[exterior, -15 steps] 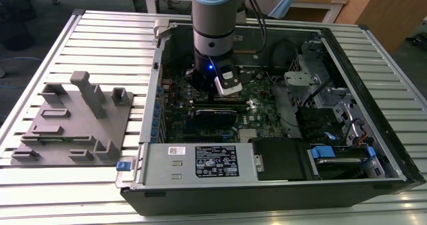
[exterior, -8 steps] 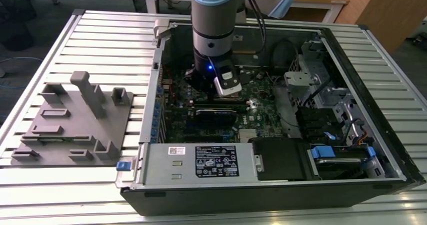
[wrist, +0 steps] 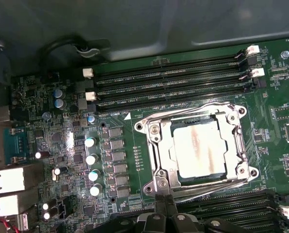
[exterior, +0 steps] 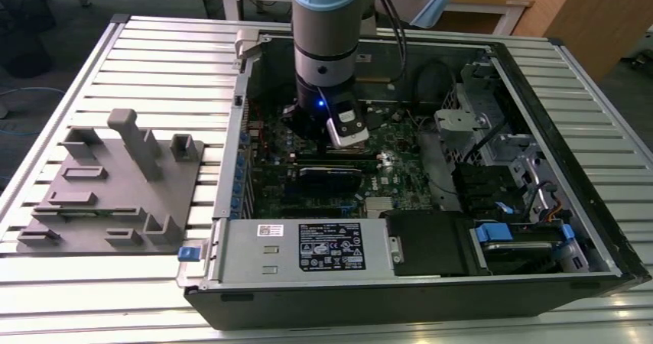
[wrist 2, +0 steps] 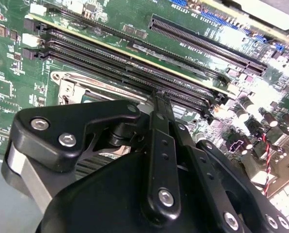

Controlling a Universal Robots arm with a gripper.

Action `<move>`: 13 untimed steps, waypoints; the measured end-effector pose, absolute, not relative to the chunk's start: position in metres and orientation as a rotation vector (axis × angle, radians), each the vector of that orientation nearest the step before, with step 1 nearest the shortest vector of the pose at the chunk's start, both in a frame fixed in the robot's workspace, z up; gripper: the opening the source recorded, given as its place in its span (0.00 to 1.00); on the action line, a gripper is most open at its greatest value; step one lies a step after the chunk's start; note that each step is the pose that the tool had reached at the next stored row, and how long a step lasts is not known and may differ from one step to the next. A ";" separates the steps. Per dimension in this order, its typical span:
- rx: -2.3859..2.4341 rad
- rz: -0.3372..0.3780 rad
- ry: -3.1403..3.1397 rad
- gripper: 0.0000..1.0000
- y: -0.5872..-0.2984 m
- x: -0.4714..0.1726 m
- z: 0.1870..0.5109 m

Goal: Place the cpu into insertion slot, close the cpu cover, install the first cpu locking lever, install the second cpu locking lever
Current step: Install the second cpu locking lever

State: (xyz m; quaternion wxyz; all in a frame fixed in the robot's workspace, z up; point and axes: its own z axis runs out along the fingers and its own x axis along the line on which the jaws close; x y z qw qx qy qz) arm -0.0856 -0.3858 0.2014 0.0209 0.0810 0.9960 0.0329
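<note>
The cpu, a dull silver square with a brownish smear, lies flat in the insertion slot, whose contact field is hidden under it. The silver cpu cover lies down around the chip. One wire locking lever runs along the socket side facing the white-clipped memory slots. A second lever runs along the side nearest my gripper. My black gripper is shut, its tips right at that near edge; whether they touch the lever I cannot tell. Its fingers meet in a point beside the socket frame. The arm reaches down into the case.
Long black memory slots flank the socket on two sides. Capacitors and rear ports stand beside it. The open computer case walls in the board, with a power supply at the front. A grey fixture sits at the exterior view's left.
</note>
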 end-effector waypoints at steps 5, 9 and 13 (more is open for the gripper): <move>0.252 0.125 3.088 0.11 -0.386 -0.087 0.200; 0.252 0.157 3.089 0.11 -0.386 -0.087 0.200; 0.253 0.180 3.088 0.11 -0.388 -0.089 0.199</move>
